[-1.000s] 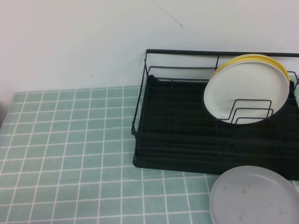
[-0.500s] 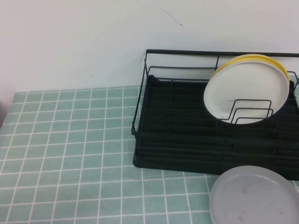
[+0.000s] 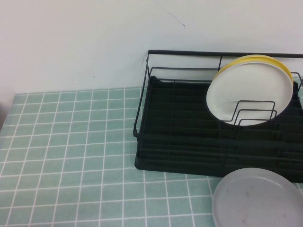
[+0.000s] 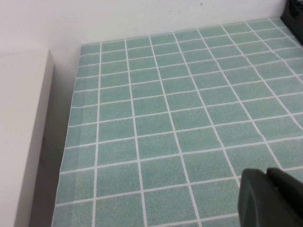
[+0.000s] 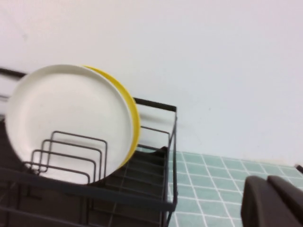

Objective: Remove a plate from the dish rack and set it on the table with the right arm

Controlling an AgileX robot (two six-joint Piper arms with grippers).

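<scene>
Nothing has shifted since the earlier frames: the plate lies in the same spot, flat on the worktop, just in front of the dish rack near its right end and cut off by the frame edge. It is round, pale grey and matte, with a raised rim and faint dark specks. The worktop is a grid of small pale green square tiles with white lines. The dish rack is black wire on a black tray base, with a tall rail and upright loops. A cream-white plate stands on edge in those loops, with a yellow plate directly behind it.

The left end effector hovers over bare tiles, well left of the dish rack; its finger state cannot be told. The right end effector is near the rack's right end; finger state cannot be told.
</scene>
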